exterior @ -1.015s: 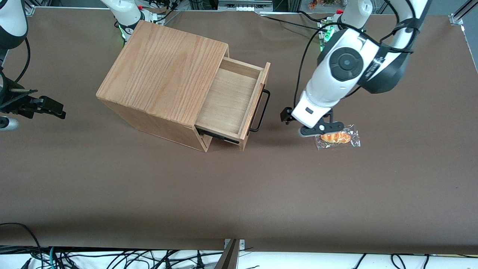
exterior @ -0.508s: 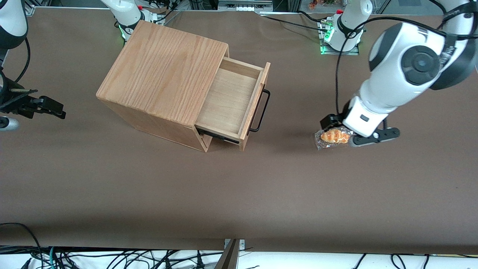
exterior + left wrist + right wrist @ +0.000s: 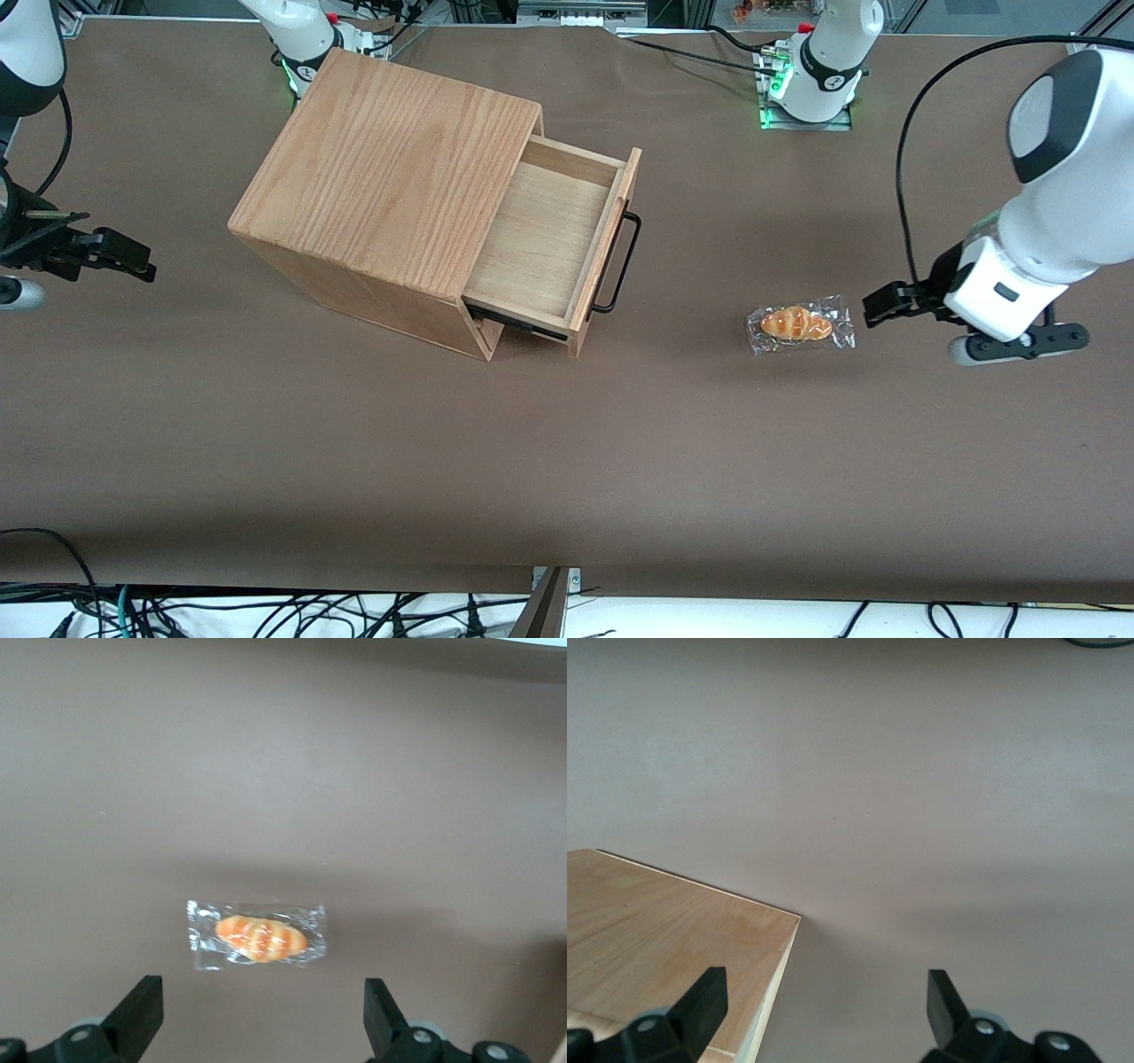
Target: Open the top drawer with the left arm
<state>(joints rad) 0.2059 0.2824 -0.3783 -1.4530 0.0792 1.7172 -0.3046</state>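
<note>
The top drawer [image 3: 542, 237] stands pulled well out of the wooden cabinet [image 3: 390, 173], showing its pale bare inside. Its thin black bar handle [image 3: 621, 262] runs across the drawer front, with nothing touching it. The left arm [image 3: 1050, 213] hangs over the table toward the working arm's end, far from the drawer. Its gripper [image 3: 890, 303] [image 3: 261, 994] is open with nothing between the fingers. It hovers high above the brown mat, a little past a wrapped croissant [image 3: 799, 324] [image 3: 259, 936].
The wrapped croissant lies on the mat between the drawer front and the gripper. The cabinet sits at an angle toward the parked arm's end. The arm's base [image 3: 811, 84] stands at the table's back edge. Cables [image 3: 266, 611] hang along the front edge.
The left arm has swung away from the drawer toward the working arm's end, passing over the croissant packet. The drawer and the packet have not moved.
</note>
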